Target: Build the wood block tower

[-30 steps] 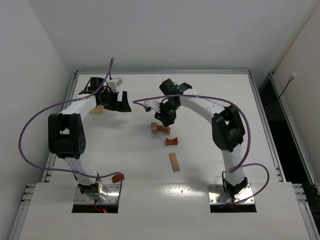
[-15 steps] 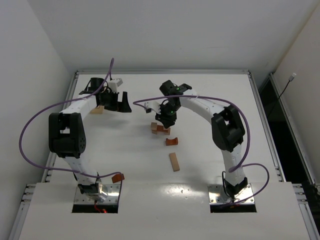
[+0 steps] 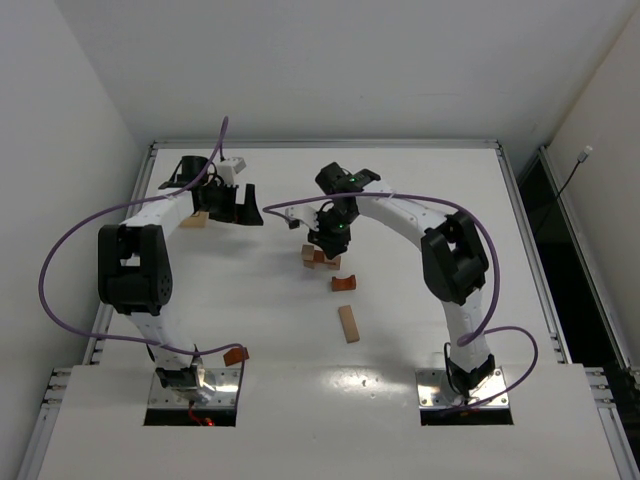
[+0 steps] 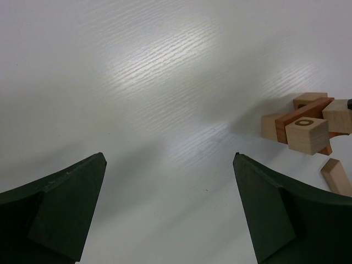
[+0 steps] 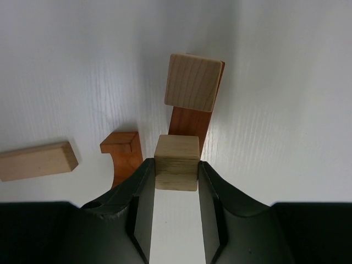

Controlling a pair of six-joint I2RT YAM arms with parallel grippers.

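The right hand (image 5: pixel 176 181) is closed on a pale cube (image 5: pixel 176 163), pinching it between both fingers. Just beyond its fingertips lies the low wood block tower (image 3: pixel 318 256): a reddish bar (image 5: pixel 190 124) carrying a second pale cube (image 5: pixel 192 82) at its far end. A reddish arch piece (image 5: pixel 124 154) and a pale bar (image 5: pixel 36 160) lie left of the hand on the counter (image 5: pixel 286 82). The left hand (image 4: pixel 169 157) gapes wide, holding nothing, the tower off to its right.

The cube (image 5: pixel 176 169) and other blocks (image 5: pixel 192 82) are seen as matt, grained wood; the table (image 4: pixel 137 66) is finished in faintly ribbed, glossy white.
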